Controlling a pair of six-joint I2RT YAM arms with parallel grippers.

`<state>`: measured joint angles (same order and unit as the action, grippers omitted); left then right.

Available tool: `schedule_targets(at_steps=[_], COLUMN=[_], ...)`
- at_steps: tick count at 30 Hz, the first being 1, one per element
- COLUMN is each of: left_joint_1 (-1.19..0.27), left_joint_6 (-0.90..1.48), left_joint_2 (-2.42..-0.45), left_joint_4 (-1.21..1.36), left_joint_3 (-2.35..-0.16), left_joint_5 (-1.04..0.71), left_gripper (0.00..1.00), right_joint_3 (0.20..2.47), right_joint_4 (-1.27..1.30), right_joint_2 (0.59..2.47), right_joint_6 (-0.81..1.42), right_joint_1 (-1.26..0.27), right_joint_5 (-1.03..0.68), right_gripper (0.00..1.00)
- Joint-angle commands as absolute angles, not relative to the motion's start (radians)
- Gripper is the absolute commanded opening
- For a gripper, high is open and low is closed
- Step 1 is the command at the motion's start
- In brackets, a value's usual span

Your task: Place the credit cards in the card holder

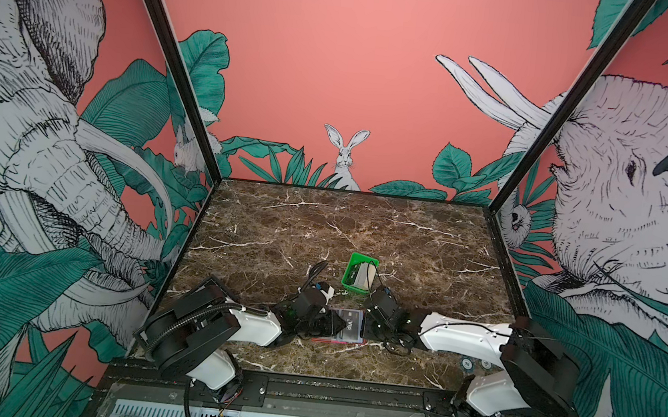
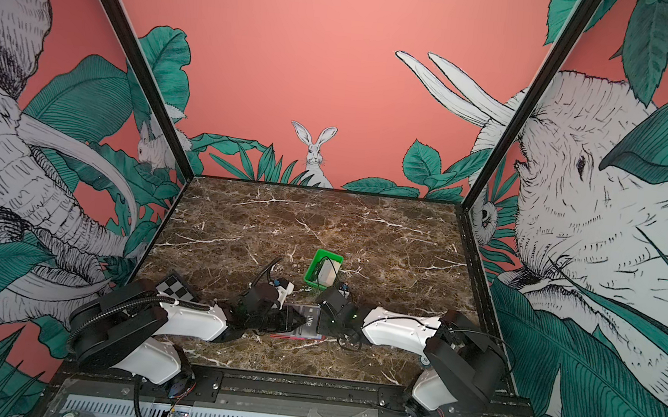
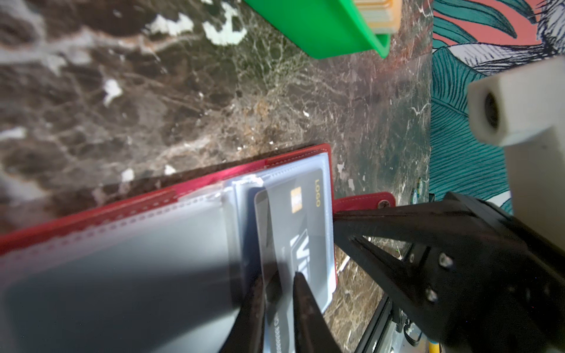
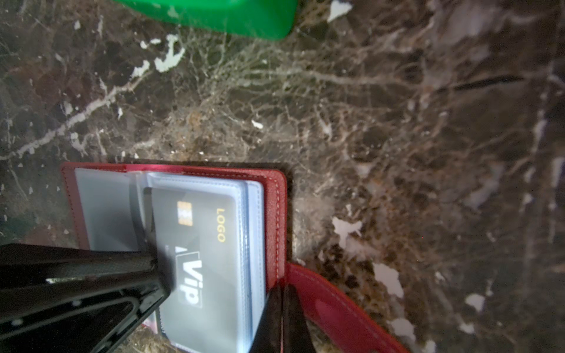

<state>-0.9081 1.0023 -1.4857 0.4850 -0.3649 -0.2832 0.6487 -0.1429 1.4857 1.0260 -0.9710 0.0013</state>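
Poised at a dark credit card point(image 3: 305, 220) lettered "Vip" and "LOGO" with narrowly parted fingertips, the left gripper point(image 3: 279, 281) is hanging low over the open card holder point(image 4: 275, 214). The holder is lying flat near the front middle of the marble table point(image 1: 322, 225) in both top views. Most of the card is sitting under a clear pocket point(image 4: 253, 214) on the holder's right-hand half, with its gold chip showing through the plastic; whether it is fully seated cannot be told. The right gripper point(image 4: 282, 293) is facing it from the opposite side with its claw pressed together. Its joined tips are resting at the outer edge of the red cover, just beside the snap tab point(image 4: 330, 305), which is trailing out onto the marble. A green tray point(image 1: 354, 261) is standing just behind the holder, apart from it and on the far side from the arms. It is holding a stack of pale cards point(image 1: 365, 277) leaning on edge. In the left wrist view another plastic leaf of the holder is rising close to the lens, too blurred to read
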Motion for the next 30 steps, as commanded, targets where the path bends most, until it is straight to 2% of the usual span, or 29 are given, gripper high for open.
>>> schedule_targets(at_steps=[1, 14, 19, 30], left_joint_1=[-0.92, -0.92, -0.919, -0.919], left_joint_6=[1.0, 0.967, 0.953, 0.951], left_joint_2=[-1.489, -1.419, -1.346, -1.358], left_joint_4=[0.353, 0.258, 0.194, 0.245], left_joint_3=[-0.354, -0.362, -0.358, -0.359], left_joint_5=[-0.261, -0.233, -0.208, -0.239], left_gripper=[0.19, 0.18, 0.23, 0.19], right_joint_3=[0.629, 0.635, 0.632, 0.606], right_joint_4=[-0.164, -0.179, -0.162, -0.119], right_joint_2=[1.55, 1.531, 1.499, 1.418], right_joint_6=[1.029, 1.02, 1.0, 0.986], right_joint_1=[-0.975, -0.975, -0.976, -0.975], right_joint_5=[0.008, 0.015, 0.014, 0.018], right_gripper=[0.03, 0.03, 0.05, 0.06])
